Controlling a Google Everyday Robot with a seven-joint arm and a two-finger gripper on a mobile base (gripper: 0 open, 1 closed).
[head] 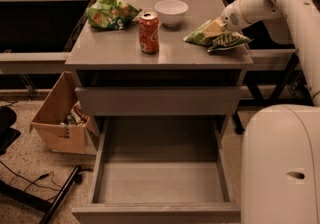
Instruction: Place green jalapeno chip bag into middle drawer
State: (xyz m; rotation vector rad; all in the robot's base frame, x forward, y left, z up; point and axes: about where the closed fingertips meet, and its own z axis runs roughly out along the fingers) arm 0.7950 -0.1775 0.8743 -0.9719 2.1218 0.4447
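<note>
The green jalapeno chip bag [227, 41] is at the right edge of the cabinet top [115, 48], its left end raised and crumpled. My gripper [215, 28] reaches in from the right on the white arm and is shut on that raised end. The middle drawer [160, 185] is pulled out wide below the cabinet, towards the camera, and its grey tray holds nothing.
A red soda can [149, 32], a white bowl [171, 12] and a puffier bright green bag [110, 13] stand on the top. A shut drawer front [157, 100] lies above the open drawer. A cardboard box [57, 118] sits on the floor at left. My white base [282, 163] is at right.
</note>
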